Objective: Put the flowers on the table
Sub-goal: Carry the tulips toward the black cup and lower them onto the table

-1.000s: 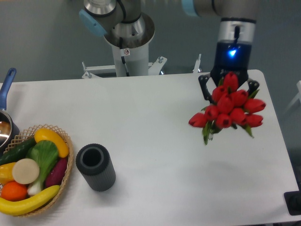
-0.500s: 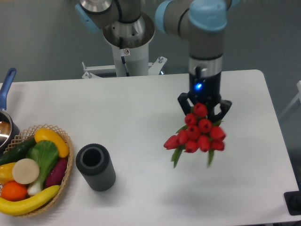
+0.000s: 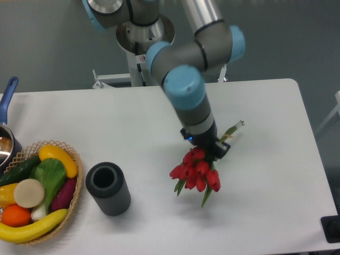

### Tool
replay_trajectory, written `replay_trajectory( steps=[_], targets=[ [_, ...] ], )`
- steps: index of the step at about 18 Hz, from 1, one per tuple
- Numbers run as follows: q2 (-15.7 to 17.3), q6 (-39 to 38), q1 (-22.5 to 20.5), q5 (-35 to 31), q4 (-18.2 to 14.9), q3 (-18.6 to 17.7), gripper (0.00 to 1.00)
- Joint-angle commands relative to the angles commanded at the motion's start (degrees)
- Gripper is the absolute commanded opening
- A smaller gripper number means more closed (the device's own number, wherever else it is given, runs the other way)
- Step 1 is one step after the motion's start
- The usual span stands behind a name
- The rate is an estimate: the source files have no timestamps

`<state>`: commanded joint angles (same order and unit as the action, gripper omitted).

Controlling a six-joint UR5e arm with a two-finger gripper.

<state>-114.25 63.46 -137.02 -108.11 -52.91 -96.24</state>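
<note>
The flowers point(image 3: 195, 171), a bunch of red tulip buds with green leaves, hang tilted in the middle right of the white table point(image 3: 159, 122), buds pointing toward the front. Their green stem ends point(image 3: 234, 129) stick out behind the gripper to the right. My gripper point(image 3: 208, 147) is shut on the stems just behind the buds. The arm leans in from the back. The buds are low over the tabletop; I cannot tell if they touch it.
A dark grey ribbed cylinder vase point(image 3: 108, 188) stands upright at the front left. A wicker basket point(image 3: 74, 164) of fruit and vegetables sits at the left edge. A pot with a blue handle point(image 3: 6, 101) is at the far left. The robot base point(image 3: 144, 48) stands behind the table.
The arm has carried the flowers from the back right toward the table's middle and lowered them. The bunch has tilted from hanging buds down to hanging at a slant, stems now pointing back right.
</note>
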Motion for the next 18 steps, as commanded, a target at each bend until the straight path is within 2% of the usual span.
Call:
replay_trajectory(
  steps=[5, 14, 18],
  targets=[
    [-3.17, 0.35, 0.18, 2.37, -0.61, 1.06, 0.39],
    [-6.51, 0.35, 0.18, 3.52, 0.09, 1.23, 0.4],
    [-6.95, 0.35, 0.18, 3.87, 0.09, 1.32, 0.41]
  ],
)
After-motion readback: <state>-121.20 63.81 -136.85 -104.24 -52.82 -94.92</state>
